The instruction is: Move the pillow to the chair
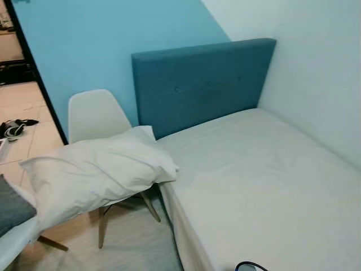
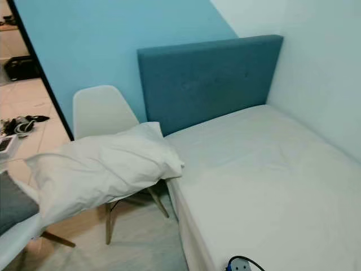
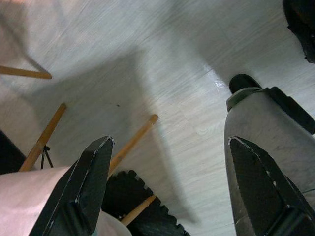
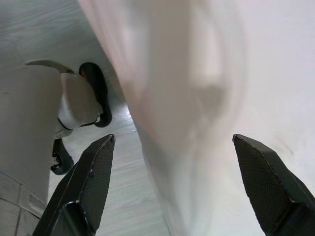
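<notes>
A white pillow (image 1: 96, 172) lies across the seat of a white shell chair (image 1: 93, 113) with wooden legs, its right corner touching the edge of the bed (image 1: 265, 169). My left gripper (image 3: 170, 142) hangs open above the pale floor beside wooden chair legs (image 3: 130, 142), holding nothing. My right gripper (image 4: 173, 138) is open too, alongside the bed's white side sheet (image 4: 197, 98), with nothing between its fingers.
A blue headboard (image 1: 197, 84) stands against the blue wall. A second white chair with a grey cloth (image 1: 11, 209) stands at the near left. Tangled cables lie on the tiles beyond the doorway. A black cable (image 2: 242, 263) on my own body shows in front of the bed.
</notes>
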Controlling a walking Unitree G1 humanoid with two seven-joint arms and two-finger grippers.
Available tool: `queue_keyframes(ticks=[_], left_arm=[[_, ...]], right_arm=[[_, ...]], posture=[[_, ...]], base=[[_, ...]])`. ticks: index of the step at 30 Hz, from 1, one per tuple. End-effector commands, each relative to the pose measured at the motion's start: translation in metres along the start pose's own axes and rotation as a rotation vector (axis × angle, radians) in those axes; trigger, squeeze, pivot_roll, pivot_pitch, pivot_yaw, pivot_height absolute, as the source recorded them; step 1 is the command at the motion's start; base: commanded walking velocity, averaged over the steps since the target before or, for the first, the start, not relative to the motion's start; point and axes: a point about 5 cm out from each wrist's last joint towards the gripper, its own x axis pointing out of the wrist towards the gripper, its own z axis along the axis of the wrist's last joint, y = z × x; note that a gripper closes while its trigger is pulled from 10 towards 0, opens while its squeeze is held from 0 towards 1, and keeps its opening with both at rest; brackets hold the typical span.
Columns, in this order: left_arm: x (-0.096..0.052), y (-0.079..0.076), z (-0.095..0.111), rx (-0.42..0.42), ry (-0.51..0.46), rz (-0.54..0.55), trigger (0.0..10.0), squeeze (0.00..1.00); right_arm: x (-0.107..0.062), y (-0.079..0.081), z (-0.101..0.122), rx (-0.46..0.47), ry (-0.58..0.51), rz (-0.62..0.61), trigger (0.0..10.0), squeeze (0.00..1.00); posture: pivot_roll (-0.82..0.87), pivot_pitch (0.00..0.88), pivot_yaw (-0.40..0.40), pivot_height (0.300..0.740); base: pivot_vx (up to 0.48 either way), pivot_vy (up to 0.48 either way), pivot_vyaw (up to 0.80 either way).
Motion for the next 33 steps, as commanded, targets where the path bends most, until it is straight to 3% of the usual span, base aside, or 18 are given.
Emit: queue_keyframes(ticks=[1,33], left_arm=[[-0.0006,-0.0039,-0.0039,-0.007,0.015,-0.009,10.0,0.00],[-0.0005,-0.0012,-0.0053,-0.016,0.020,-0.003,10.0,0.00]], right_arm=[[0.0002,0.0015,0.0016,-0.006,0.003,0.005,10.0,0.00],[0.0004,0.0024,0.0059,-0.004,0.003,0.009,10.0,0.00]], posture=[[-0.13,0.000,-0.015,0.740],[-0.13,0.000,-0.009,0.740]], base=[[0.000,0.000,-0.53],[0.000,0.000,-0.49]])
